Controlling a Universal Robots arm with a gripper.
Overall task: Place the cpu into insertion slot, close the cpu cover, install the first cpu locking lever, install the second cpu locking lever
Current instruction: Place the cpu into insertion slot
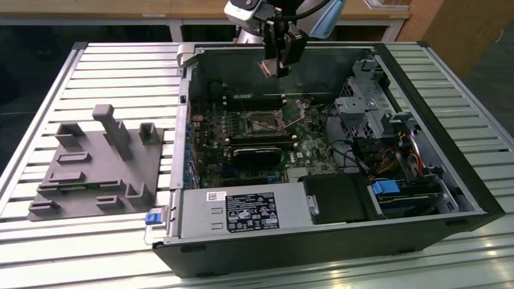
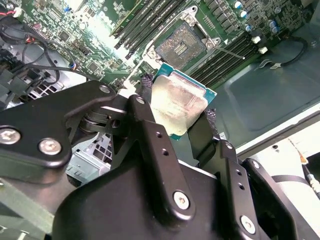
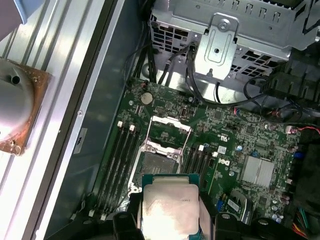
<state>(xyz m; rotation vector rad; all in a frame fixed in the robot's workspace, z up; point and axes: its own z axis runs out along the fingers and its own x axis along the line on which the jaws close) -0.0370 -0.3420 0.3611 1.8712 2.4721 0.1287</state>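
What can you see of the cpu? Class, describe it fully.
The cpu is a small flat square chip: a silvery metal face, smudged and glaring, on a green board edge. The gripper clamps two opposite sides between black fingers. The chip hangs above the open insertion slot, not yet seated.

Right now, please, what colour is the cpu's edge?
The cpu has a teal-green edge, clearest in the second wrist view.
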